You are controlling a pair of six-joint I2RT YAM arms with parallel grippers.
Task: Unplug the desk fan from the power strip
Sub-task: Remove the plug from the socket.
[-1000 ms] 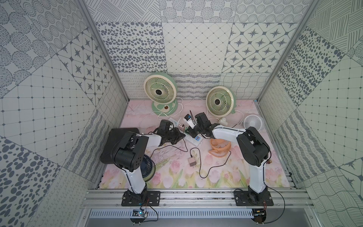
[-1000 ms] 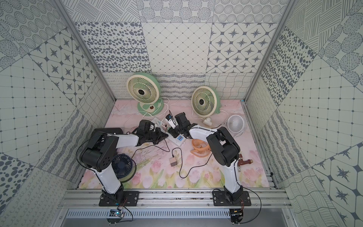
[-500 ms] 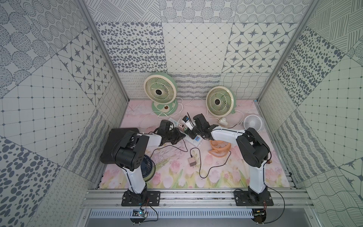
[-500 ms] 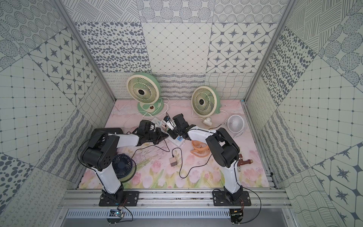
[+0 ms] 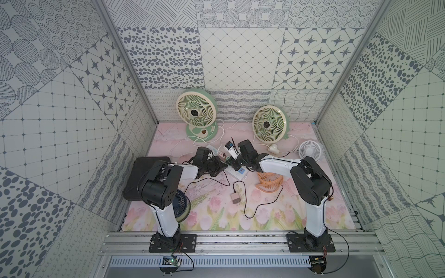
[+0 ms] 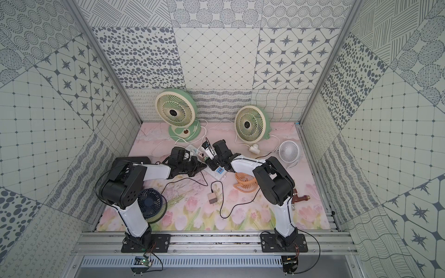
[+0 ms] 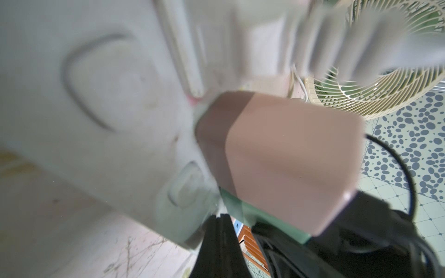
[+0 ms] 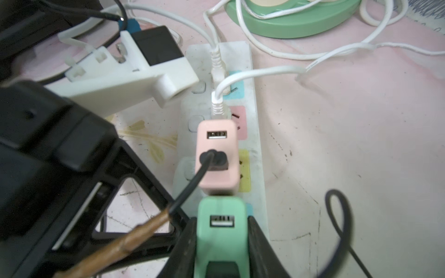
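The power strip (image 8: 255, 134) is a white bar with pastel sockets, lying mid-table in both top views (image 5: 240, 174) (image 6: 220, 173). Two white cords, a pink USB adapter (image 8: 218, 156) with a black cord, and a green USB adapter (image 8: 221, 207) are plugged into it. My right gripper (image 8: 221, 223) is shut on the green adapter, one black finger on each side. My left gripper (image 7: 220, 216) is shut and empty, its tips against the strip (image 7: 96, 96) beside the pink adapter (image 7: 289, 163). I cannot tell which desk fan the green adapter feeds.
Two green-and-cream fans (image 5: 196, 113) (image 5: 269, 124) stand at the back and a small white fan (image 5: 310, 151) at the back right. An orange fan (image 5: 269, 184) lies by the right arm and a dark blue fan (image 5: 180, 202) at the front left. A loose adapter (image 5: 235, 198) with a black cord lies mid-table.
My right wrist has edged slightly leftward along the strip. The left arm has held still, and both grippers keep the same state.
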